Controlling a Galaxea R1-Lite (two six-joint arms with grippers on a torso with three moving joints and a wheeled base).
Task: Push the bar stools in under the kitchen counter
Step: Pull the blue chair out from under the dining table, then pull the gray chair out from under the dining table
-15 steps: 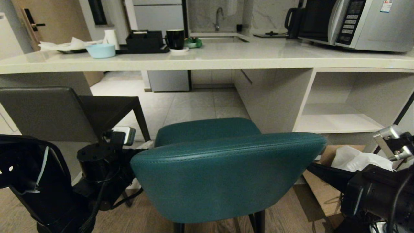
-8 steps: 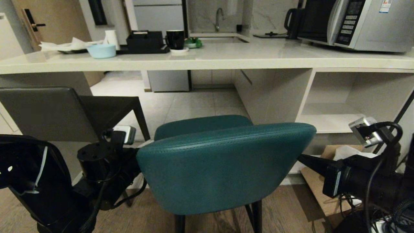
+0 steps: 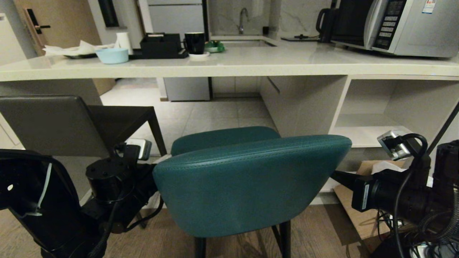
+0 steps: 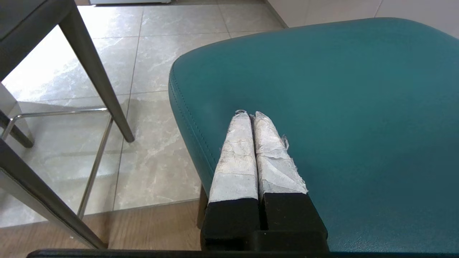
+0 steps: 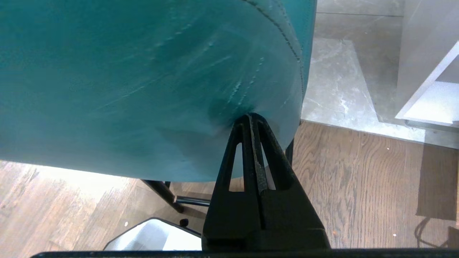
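- Worktop (image 3: pixel 251 62): long pale slab running across the far side of the scene, with open knee space beneath its middle and white shelving under its right end. A microwave (image 3: pixel 394 25) stands at the back right corner; a light blue bowl (image 3: pixel 112 56) sits near the left end.
- Teal stool (image 3: pixel 247 182): directly before the robot, seat pointing at the knee space but its backrest well short of the worktop's front edge. Judged not yet pushed in.
- Grey stool (image 3: pixel 53 123): left of the teal one, its seat already reaching in under the worktop.
- Right gripper (image 5: pixel 251 120): fingers fully closed, holding nothing; the tip presses the outer face of the teal backrest at its right end, dimpling the padding. Closed fingers appear chosen as a blunt pusher.
- Left gripper (image 4: pixel 250 114): taped fingers closed together, empty, lying over the teal seat's left side, probably to steady the stool against swinging.
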